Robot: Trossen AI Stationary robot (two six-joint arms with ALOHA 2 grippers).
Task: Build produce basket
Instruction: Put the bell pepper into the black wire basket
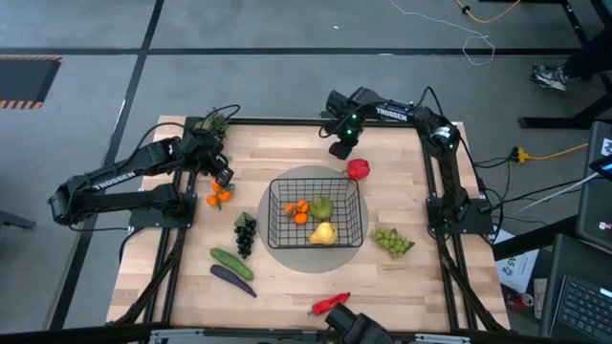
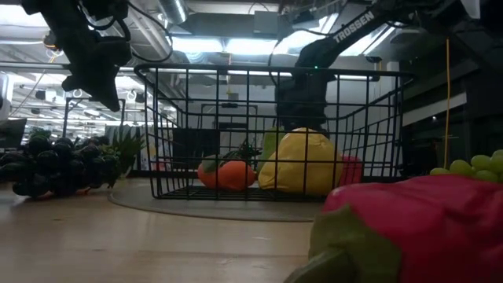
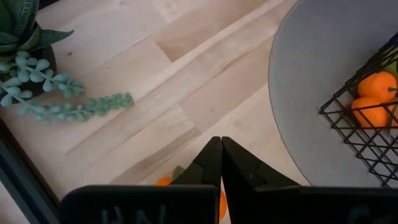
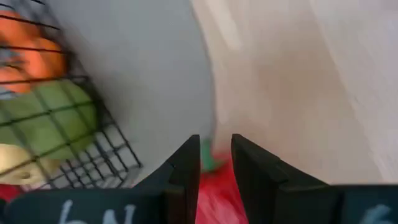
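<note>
The black wire basket (image 1: 316,218) stands on a round grey mat (image 1: 287,253). It holds oranges (image 1: 298,211), a green apple (image 1: 322,204) and a yellow pear (image 1: 323,233). A red apple (image 1: 360,169) is at the mat's far right rim, and my right gripper (image 4: 214,146) is right over it, part open. My left gripper (image 3: 221,142) hangs shut and empty above loose oranges (image 1: 219,197), left of the mat. My right gripper has the apple's green stem (image 4: 208,157) below its two fingertips, coming from above and slanting down. The red body (image 4: 212,196) shows below the fingers. The picture is blurred.
Dark grapes (image 1: 245,234), a cucumber (image 1: 231,262) and an eggplant (image 1: 233,279) lie near left of the basket. Green grapes (image 1: 392,241) lie to its right, a red pepper (image 1: 331,304) by the near edge. A potted plant (image 1: 212,122) stands at the far left corner.
</note>
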